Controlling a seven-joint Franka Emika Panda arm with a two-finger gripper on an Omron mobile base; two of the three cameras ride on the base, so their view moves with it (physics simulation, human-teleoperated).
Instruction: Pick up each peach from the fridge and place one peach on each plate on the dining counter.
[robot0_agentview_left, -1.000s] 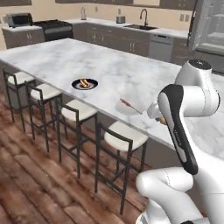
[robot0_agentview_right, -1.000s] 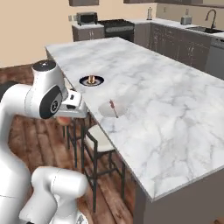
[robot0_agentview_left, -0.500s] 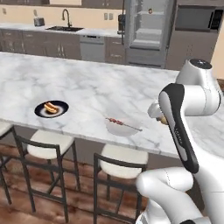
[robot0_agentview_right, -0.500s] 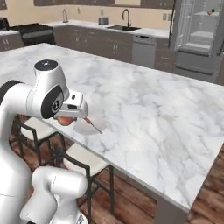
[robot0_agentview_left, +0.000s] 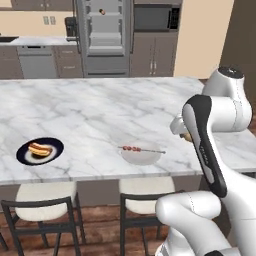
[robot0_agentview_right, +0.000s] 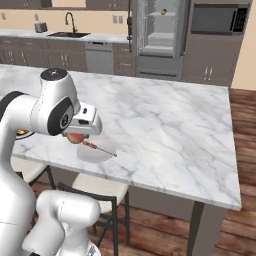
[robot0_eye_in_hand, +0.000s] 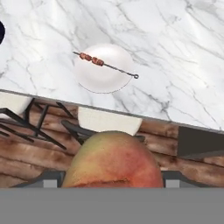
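Over near edge of dining counter (robot0_agentview_left: 100, 115), just beside white plate (robot0_agentview_left: 141, 153): gripper (robot0_agentview_right: 75, 136) clenched on a peach (robot0_eye_in_hand: 114, 161), reddish-orange w/ yellowish blush. In hand view, peach sits large at bottom, w/ white plate beyond it on the marble. In right base view, peach (robot0_agentview_right: 75, 137) pokes out below the hand, touching nothing on counter, just short of white plate (robot0_agentview_right: 96, 149).

On white plate: thin skewer (robot0_agentview_left: 141, 149) w/ small reddish pieces at one end, laid across, tip overhanging rim. Same skewer (robot0_eye_in_hand: 107, 64) clear in hand view.

Further along counter from white plate, near same edge: black plate (robot0_agentview_left: 40, 151) w/ a hot dog (robot0_agentview_left: 40, 148) on it. No peach on either plate.

Beyond counter, against back wall: fridge (robot0_agentview_left: 104, 37), door open, pale shelves showing. Second peach (robot0_agentview_left: 102, 11) on upper shelf; also seen from right base view (robot0_agentview_right: 163, 11). Pale-seated stools (robot0_agentview_left: 42, 199) tucked under counter edge below the plates.
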